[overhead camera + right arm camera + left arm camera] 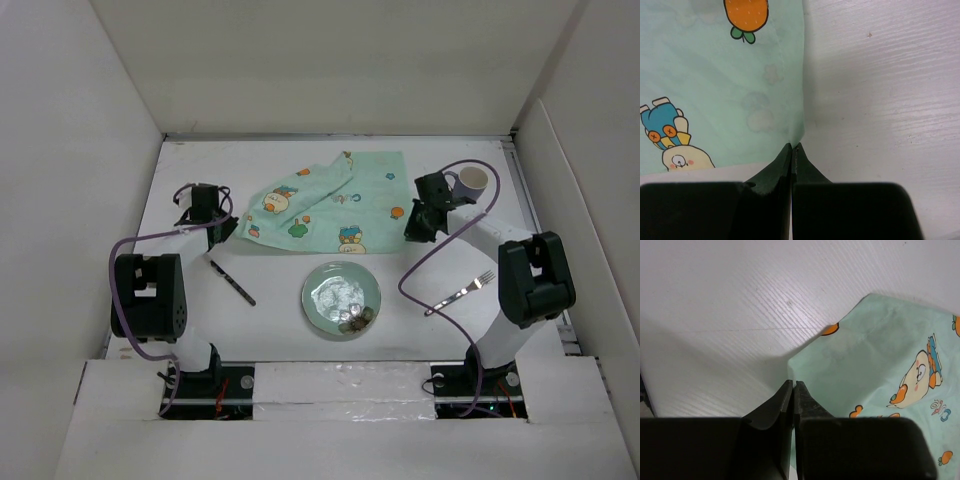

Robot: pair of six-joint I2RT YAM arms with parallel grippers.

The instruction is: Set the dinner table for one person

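Note:
A mint-green cartoon-print cloth [325, 200] lies partly crumpled at the back middle of the white dinner table [270, 335]. My left gripper [222, 232] is at the cloth's near left corner. In the left wrist view its jaws [793, 385] are shut on that corner of the cloth [880, 355]. My right gripper [415, 228] is at the cloth's near right corner, and its jaws [792, 146] are pinched shut on that edge of the cloth [715, 75].
A pale green plate [341, 299] with small silvery bits sits at the near middle. A dark knife [232, 282] lies left of it and a fork [465, 291] lies to its right. A mug [472, 181] stands behind the right gripper. White walls close three sides.

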